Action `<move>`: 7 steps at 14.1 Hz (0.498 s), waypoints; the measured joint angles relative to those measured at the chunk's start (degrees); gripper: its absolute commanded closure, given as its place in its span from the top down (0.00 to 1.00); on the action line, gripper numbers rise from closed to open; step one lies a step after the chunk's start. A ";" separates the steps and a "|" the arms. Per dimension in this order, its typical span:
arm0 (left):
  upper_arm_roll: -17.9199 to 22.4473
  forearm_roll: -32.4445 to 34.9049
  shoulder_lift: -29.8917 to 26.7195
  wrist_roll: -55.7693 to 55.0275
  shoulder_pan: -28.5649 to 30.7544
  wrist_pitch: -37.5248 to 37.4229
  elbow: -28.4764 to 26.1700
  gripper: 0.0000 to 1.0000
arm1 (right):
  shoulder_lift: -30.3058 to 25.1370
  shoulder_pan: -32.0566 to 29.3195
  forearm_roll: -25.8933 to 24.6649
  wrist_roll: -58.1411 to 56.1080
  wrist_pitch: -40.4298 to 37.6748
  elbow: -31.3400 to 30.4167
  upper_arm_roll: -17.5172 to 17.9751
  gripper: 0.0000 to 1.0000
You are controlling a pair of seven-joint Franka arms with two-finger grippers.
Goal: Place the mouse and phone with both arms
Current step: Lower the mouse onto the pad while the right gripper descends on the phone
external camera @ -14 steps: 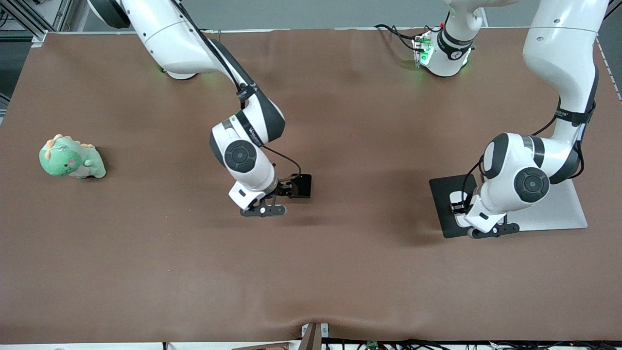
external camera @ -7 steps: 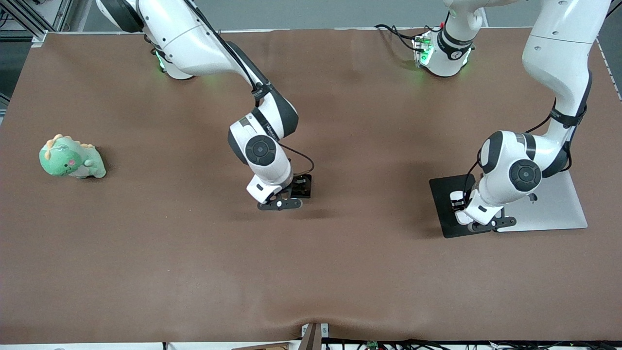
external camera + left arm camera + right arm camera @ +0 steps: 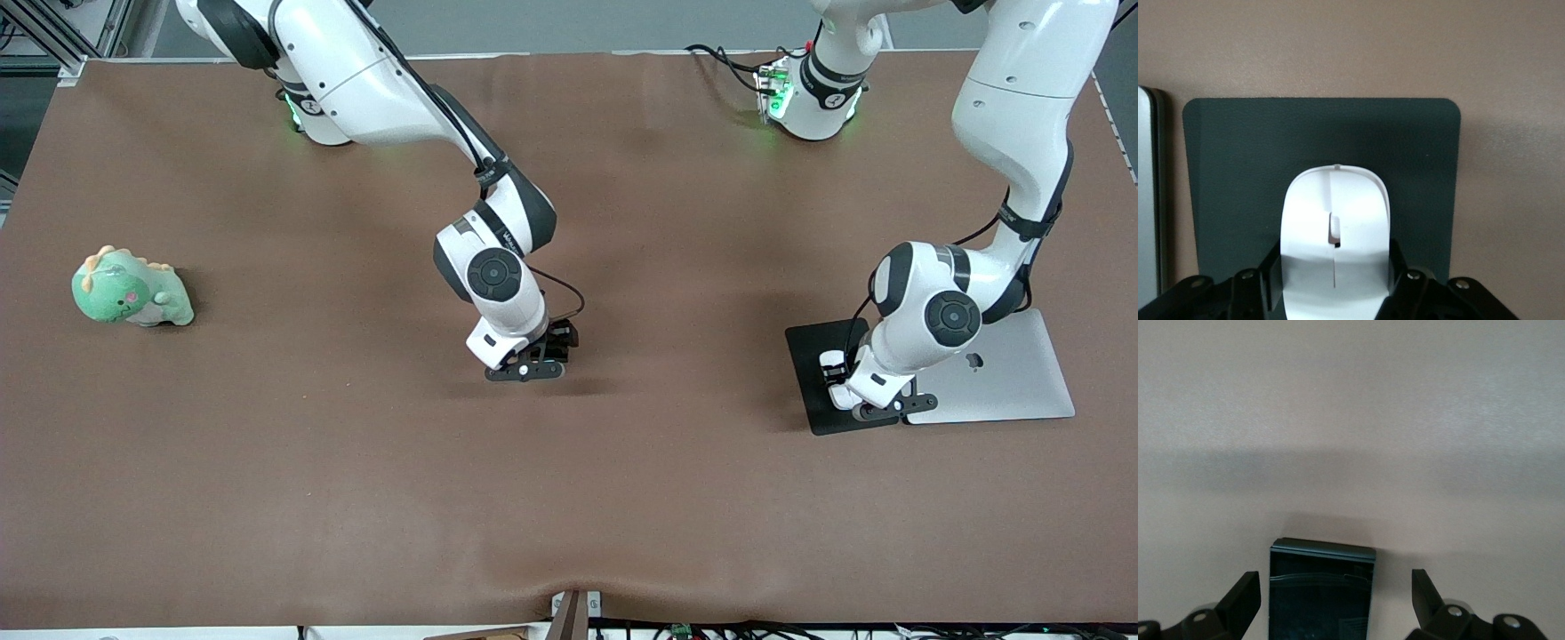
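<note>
The white mouse (image 3: pixel 1335 200) sits between my left gripper's (image 3: pixel 1335 270) fingers, which press its two sides. It is held low over the black pad (image 3: pixel 1231 167). In the front view the left gripper (image 3: pixel 842 384) is over that pad (image 3: pixel 805 356), with a bit of the mouse (image 3: pixel 831 359) showing. The black phone (image 3: pixel 1321 593) lies on the brown table below the spread fingers of my right gripper (image 3: pixel 1336 587). In the front view the right gripper (image 3: pixel 533 360) covers most of the phone (image 3: pixel 564 336) at mid-table.
A closed silver laptop (image 3: pixel 1005 382) lies beside the pad toward the left arm's end, and its edge shows in the left wrist view (image 3: pixel 1146 200). A green dinosaur toy (image 3: pixel 132 289) sits at the right arm's end.
The right gripper has moved toward the left arm's end and come down toward the phone. The left arm has lowered a little, with the mouse still in its gripper over the pad.
</note>
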 measured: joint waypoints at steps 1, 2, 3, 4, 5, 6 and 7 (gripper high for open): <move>0.00 0.06 0.12 0.13 0.00 0.22 -0.02 0.44 | 0.50 0.38 -0.06 1.08 0.02 0.36 -0.03 1.00; 0.00 0.08 0.26 0.50 0.00 0.56 -0.05 0.44 | 0.91 0.77 -0.20 2.43 0.05 0.60 -0.07 1.00; 0.00 0.10 0.45 0.70 0.00 0.71 -0.10 0.44 | 1.30 1.10 -0.42 3.37 0.20 0.76 -0.09 1.00; 0.00 0.13 0.58 0.95 0.00 0.92 -0.11 0.44 | 1.67 1.40 -0.67 3.98 0.69 0.80 -0.10 1.00; -0.02 0.13 0.58 1.58 0.00 0.94 -0.10 0.44 | 1.96 1.66 -0.96 4.41 1.27 0.80 -0.11 1.00; -0.03 0.13 0.58 2.00 0.00 0.98 -0.10 0.44 | 2.18 1.88 -1.47 4.83 1.63 0.84 -0.12 1.00; -0.04 0.13 0.59 2.20 0.00 1.00 -0.10 0.44 | 2.39 2.11 -1.97 5.45 1.74 0.94 -0.12 1.00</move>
